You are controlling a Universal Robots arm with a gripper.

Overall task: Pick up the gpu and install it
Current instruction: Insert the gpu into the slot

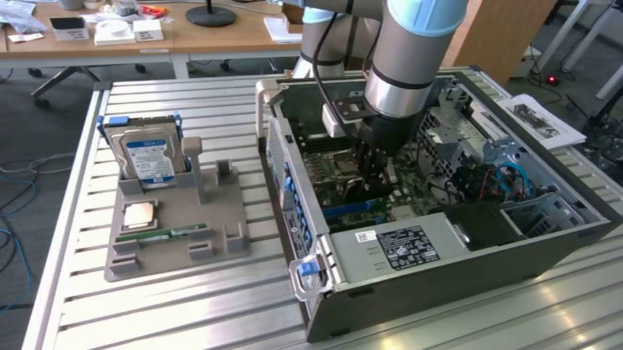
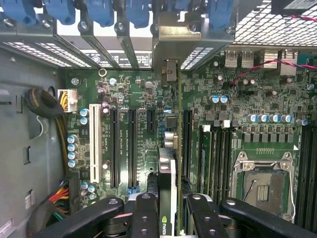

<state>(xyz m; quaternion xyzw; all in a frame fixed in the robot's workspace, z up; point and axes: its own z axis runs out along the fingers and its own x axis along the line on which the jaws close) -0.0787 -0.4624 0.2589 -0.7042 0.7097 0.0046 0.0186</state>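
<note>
The hand [image 2: 171, 199] is gripping the gpu [image 2: 167, 166] edge-on, partly closed on both its faces, holding it inside the open case [image 1: 545, 240] over the motherboard [image 2: 138, 124] slots.

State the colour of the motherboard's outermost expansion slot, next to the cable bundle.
White; the expansion slot shows best in the wrist view.

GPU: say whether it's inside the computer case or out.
Inside: the gpu stands on edge, gripped in the gripper, over the motherboard slots. Seated or not, cannot tell.
</note>
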